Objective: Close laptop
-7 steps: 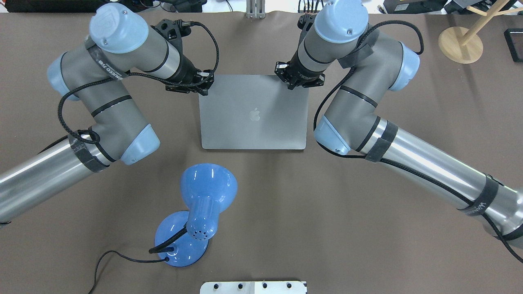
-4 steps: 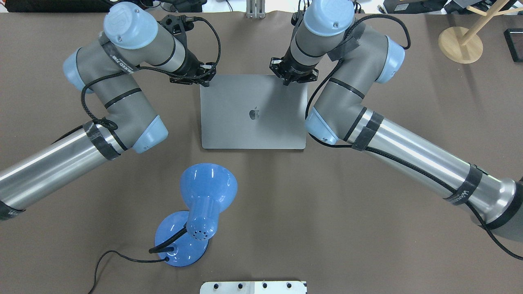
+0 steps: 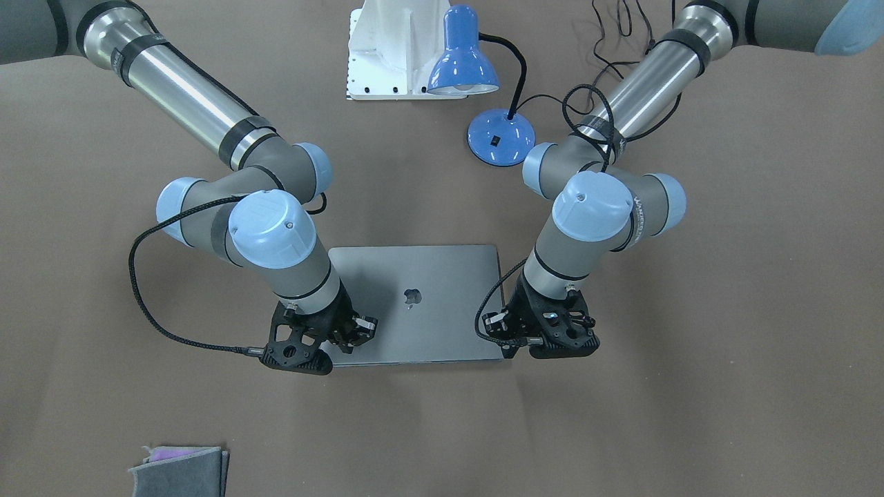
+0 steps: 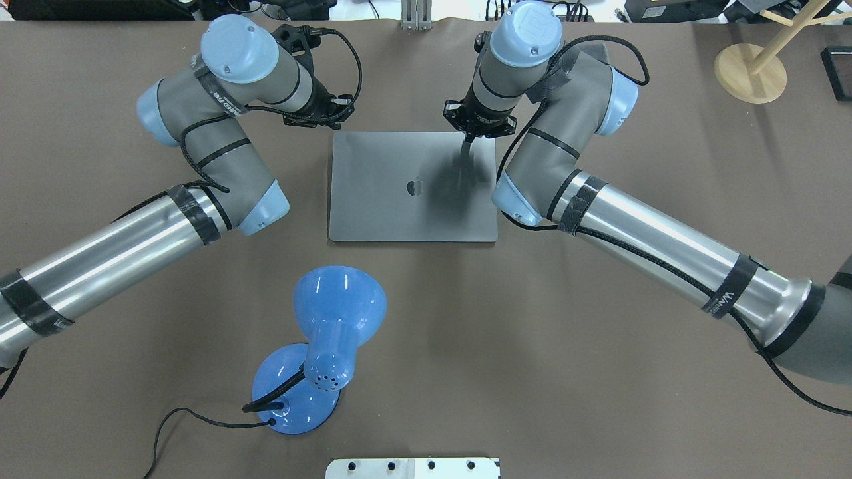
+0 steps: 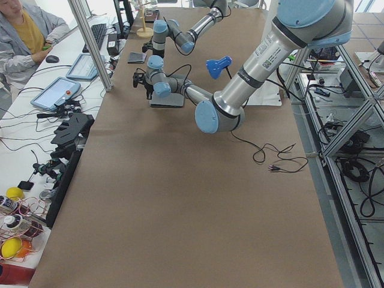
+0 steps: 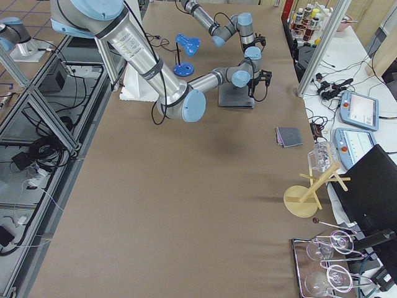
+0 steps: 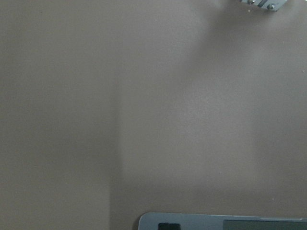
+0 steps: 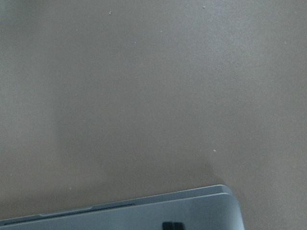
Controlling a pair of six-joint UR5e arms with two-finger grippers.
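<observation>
The space-grey laptop [image 4: 373, 193] lies in the middle of the table with its lid down on the base and the dark apple logo facing up. It also shows in the front-facing view [image 3: 442, 276]. My left gripper [image 4: 331, 123] is at the lid's far left corner and looks shut. My right gripper [image 4: 468, 138] points down onto the lid near its far right corner, fingers together. In the front-facing view the left gripper [image 3: 512, 348] and right gripper [image 3: 345, 342] stand at the lid's near corners. Both wrist views show a laptop edge [image 8: 120, 215] and brown table.
A blue desk lamp [image 4: 333, 319] with a black cord stands near the robot's side of the laptop. A white plate [image 4: 413, 468] is at the near edge. A wooden stand [image 4: 750, 72] is far right. A grey cloth [image 3: 179, 469] lies at the operators' edge.
Both grippers have moved toward the far edge of the table and down. The lid has gone from tilted to lying flat on the base.
</observation>
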